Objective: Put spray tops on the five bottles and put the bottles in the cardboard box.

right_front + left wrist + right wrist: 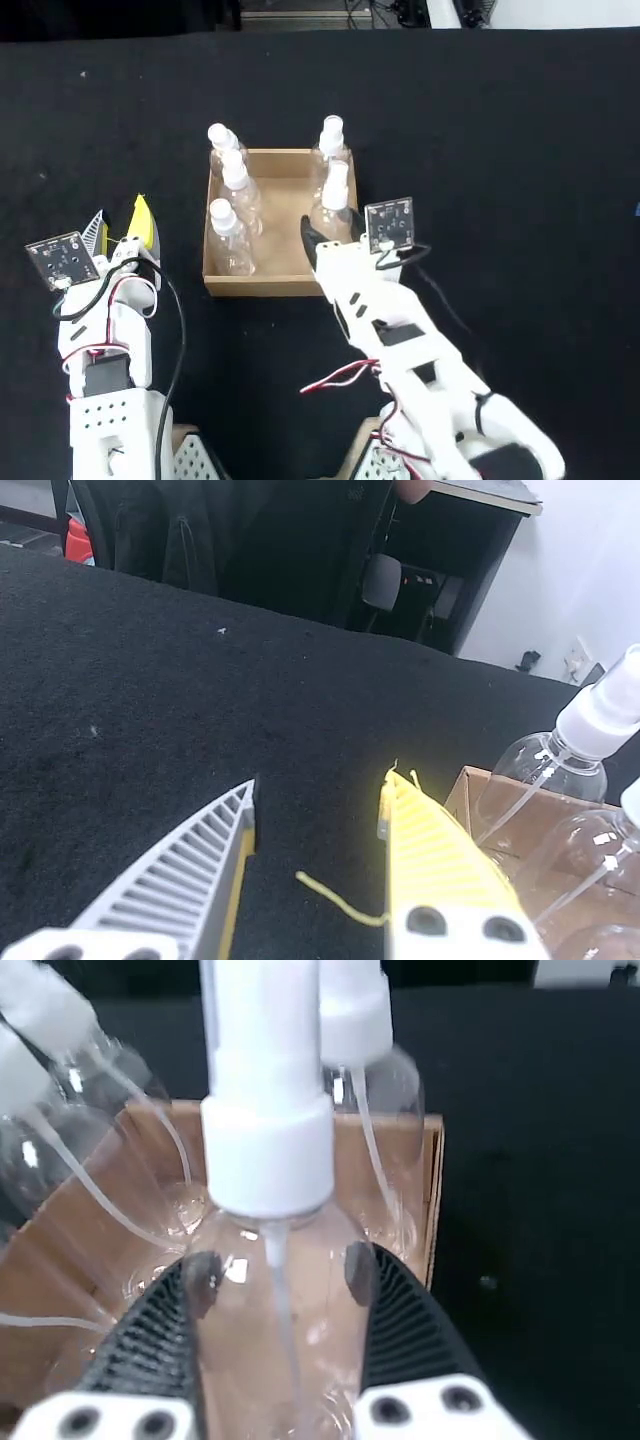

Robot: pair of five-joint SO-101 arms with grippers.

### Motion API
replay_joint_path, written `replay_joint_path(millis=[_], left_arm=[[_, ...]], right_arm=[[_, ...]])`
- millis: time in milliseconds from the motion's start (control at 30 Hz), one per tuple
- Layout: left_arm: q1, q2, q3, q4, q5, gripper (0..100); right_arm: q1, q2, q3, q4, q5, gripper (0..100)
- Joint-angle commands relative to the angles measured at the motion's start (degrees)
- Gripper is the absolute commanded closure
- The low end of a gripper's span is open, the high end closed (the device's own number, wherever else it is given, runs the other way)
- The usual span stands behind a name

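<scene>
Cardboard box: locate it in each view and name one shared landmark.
High view: cardboard box in the picture's middle, on the black table.
Left wrist view: its corner beside the left gripper's yellow finger.
Right wrist view: its wall behind the bottle in the right gripper.
Shared landmark: white spray tops standing in the box.

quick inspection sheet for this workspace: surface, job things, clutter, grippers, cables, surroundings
surface: black table, bare around the box.
job's things: cardboard box holds five bottles, each with a spray top.
clutter: nothing seen.
grippers: right gripper shut on the bottle nearest the right arm, inside the box; left gripper open, empty, over the table beside the box.
cables: red, white and black wires along the arms; yellow thread at the left gripper.
surroundings: dark furniture and white wall beyond the table.
</scene>
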Motion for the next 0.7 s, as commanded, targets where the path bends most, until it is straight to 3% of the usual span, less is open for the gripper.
replay_joint_path(millis=[0,200,667], left_arm=[[-0.40,-0.35,1.36,0.26,-0.44,81],[-0.40,-0.44,1.36,0.26,-0.44,81],[-0.40,-0.44,1.36,0.26,-0.44,81]], right_arm=[[0.88,3.56,-4.35,-5.80,-0.62,98.7],[0.88,6.81,-4.35,-9.76,4.22,98.7],[0.62,6.81,-3.74,-10.02,4.48,98.1]])
